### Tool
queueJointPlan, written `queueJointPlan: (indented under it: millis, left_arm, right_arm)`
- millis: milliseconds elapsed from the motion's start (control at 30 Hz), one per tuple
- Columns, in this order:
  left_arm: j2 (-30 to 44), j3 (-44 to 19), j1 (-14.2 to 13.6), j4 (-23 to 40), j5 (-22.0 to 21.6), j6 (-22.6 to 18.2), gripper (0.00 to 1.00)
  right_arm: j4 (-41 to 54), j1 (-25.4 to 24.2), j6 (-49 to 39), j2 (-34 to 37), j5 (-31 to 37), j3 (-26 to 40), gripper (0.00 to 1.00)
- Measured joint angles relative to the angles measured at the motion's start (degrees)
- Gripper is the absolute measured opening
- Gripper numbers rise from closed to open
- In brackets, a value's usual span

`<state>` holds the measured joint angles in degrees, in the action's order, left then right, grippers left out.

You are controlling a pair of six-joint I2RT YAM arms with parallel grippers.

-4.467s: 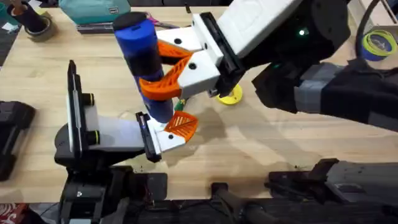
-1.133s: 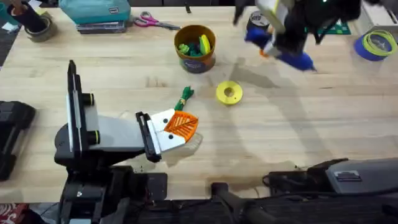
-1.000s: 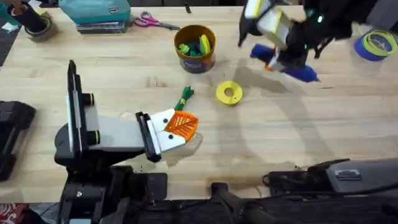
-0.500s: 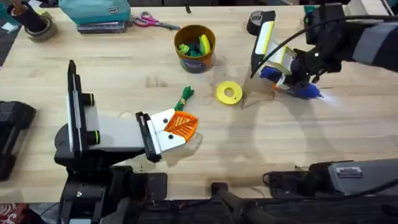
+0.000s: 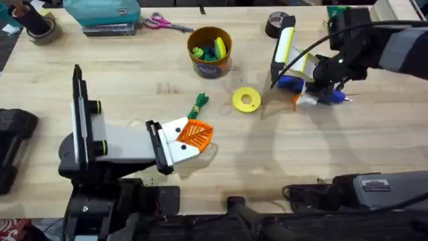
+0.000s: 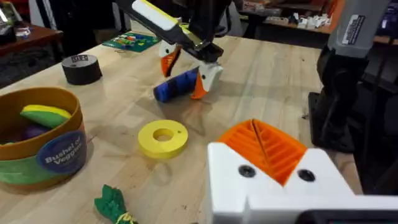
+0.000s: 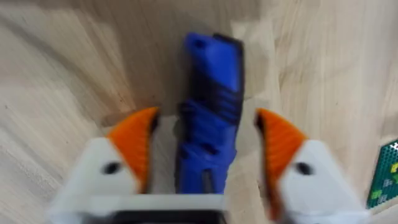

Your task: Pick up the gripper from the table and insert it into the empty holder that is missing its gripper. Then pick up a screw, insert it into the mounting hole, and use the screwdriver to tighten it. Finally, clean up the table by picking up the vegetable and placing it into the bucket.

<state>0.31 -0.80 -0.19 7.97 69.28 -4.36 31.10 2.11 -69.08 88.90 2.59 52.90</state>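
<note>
Now right gripper (image 7: 208,155) straddles screwdriver (image 7: 211,99), apparently w/ gaps.

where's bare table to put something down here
Bare wood lies left of the mustard-yellow bucket, above the left gripper, and across the near right, below the blue screwdriver. It is crowded around the small green toy vegetable and flat yellow ring.

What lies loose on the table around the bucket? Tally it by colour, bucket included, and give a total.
Yellow: 2, the bucket and the ring.
Green: 1, the vegetable.
Blue: 1, the screwdriver.
Black: 1, the tape roll.
Pink-handled: 1, the scissors.
Total: 6.
</note>
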Motion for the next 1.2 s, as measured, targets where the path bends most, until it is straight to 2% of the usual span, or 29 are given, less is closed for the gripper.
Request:
queueJointPlan:
  millis: [33,67,133,300,333,367,433,467,500,533,600,767,833,1000,1100,1200]
  left_arm:
    - [-0.02,0.00,0.00,0.00,0.00,0.00,0.003]
    - [-0.01,0.00,0.00,0.01,0.00,0.00,0.003]
    - [-0.02,0.00,0.00,0.00,0.00,0.00,0.003]
    - [-0.02,0.00,0.00,0.00,0.00,0.00,0.003]
    - [0.00,0.00,0.00,0.00,0.00,-0.35,0.051]
    - [0.00,0.00,0.00,0.00,0.02,-0.35,0.531]
    - [-0.01,0.00,0.00,0.02,0.00,-0.35,0.844]
    - [0.00,0.00,0.00,0.02,0.03,-0.23,0.948]
    - [-0.02,0.00,0.00,0.02,0.02,-0.19,0.980]
    - [-0.02,0.00,0.00,0.01,0.01,-0.18,0.900]
    - [-0.02,0.00,0.00,-0.02,-0.04,-0.46,0.977]
    - [-0.02,0.00,0.00,-0.45,-0.98,-0.39,0.985]
    - [-0.02,0.27,0.00,-3.34,-2.35,0.39,0.985]
    - [0.00,0.39,0.00,-12.50,-7.36,8.90,0.985]
    - [-0.01,0.19,0.00,-12.80,-9.76,13.04,0.985]
    - [0.67,-2.18,0.00,-9.69,-10.97,15.19,0.985]
  right_arm:
    - [-0.03,0.00,0.00,0.00,0.00,0.00,0.868]
    - [0.00,0.00,-0.34,-0.01,0.04,0.00,0.961]
    - [0.00,0.02,-0.37,0.00,0.07,0.00,0.993]
    - [-0.17,0.02,-0.37,0.00,0.15,0.00,0.996]
    - [-0.46,0.02,-0.16,-0.02,0.15,0.00,0.996]
    - [-1.96,0.02,1.63,-0.32,0.15,0.00,0.996]
    - [-2.45,0.02,3.94,-1.79,-0.11,0.00,0.997]
    - [-2.44,0.00,5.09,-2.80,-0.52,0.00,0.996]
    - [-2.45,0.00,6.48,-4.10,-1.06,0.02,0.996]
    - [-2.43,0.00,8.23,-5.85,-1.82,0.05,0.996]
    - [-2.41,0.00,11.21,-8.85,-2.78,0.37,0.996]
    - [-2.45,0.00,20.03,-16.09,-4.12,2.80,0.997]
    - [-2.45,0.00,24.07,-18.80,-4.38,3.57,0.996]
    - [-2.35,0.00,34.14,-26.38,-4.76,3.96,0.995]
    - [-1.53,0.00,41.42,-31.14,-5.04,3.96,0.995]
    - [0.93,0.00,50.01,-36.71,-5.19,3.96,0.996]
